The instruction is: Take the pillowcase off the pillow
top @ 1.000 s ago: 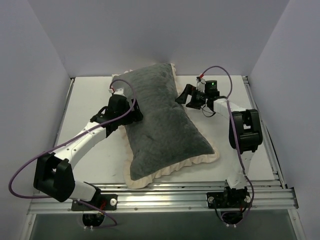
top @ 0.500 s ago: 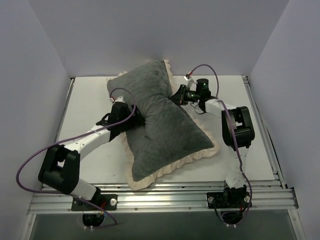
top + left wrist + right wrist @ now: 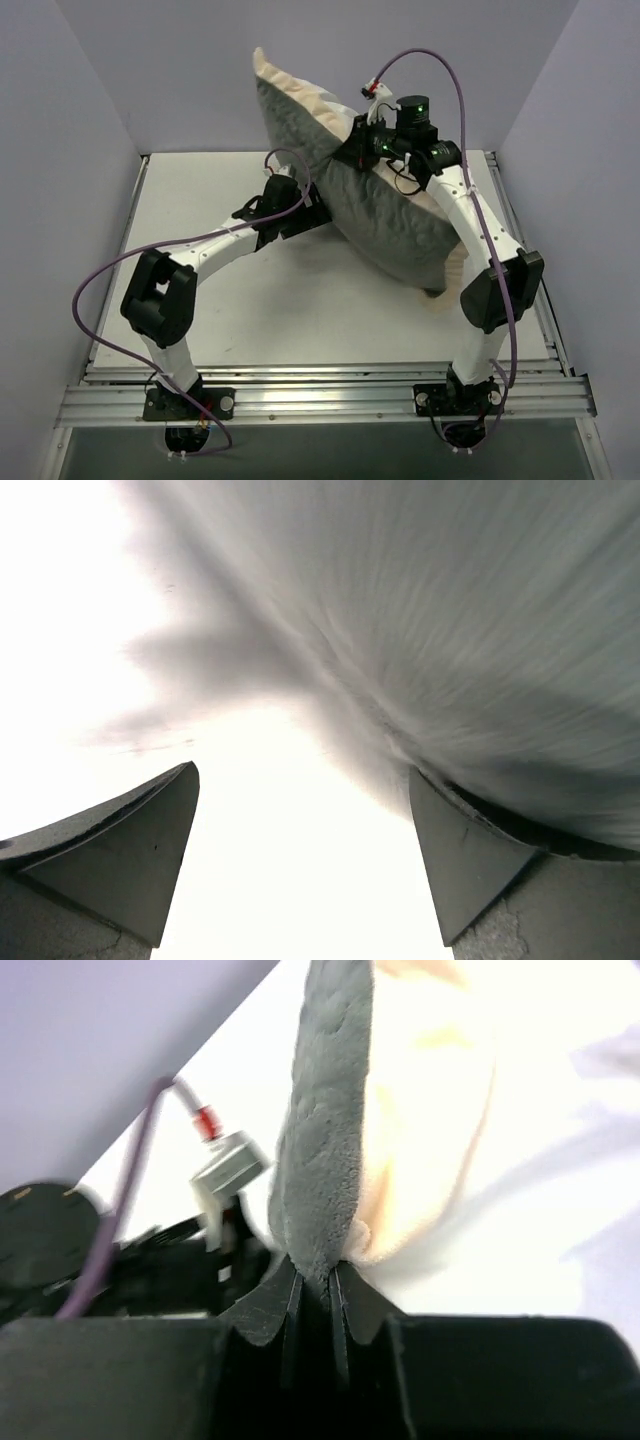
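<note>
The right end effector (image 3: 318, 1278) is pinched tight on a fold of the grey fuzzy pillowcase (image 3: 385, 215). It holds the plump cover up on a slant over the far right part of the white table (image 3: 200, 290), with the cream ruffled lower corner hanging low near the right arm. The left end effector (image 3: 300, 780) is spread wide and grips nothing, sitting right against the grey face on the cover's left side.
</note>
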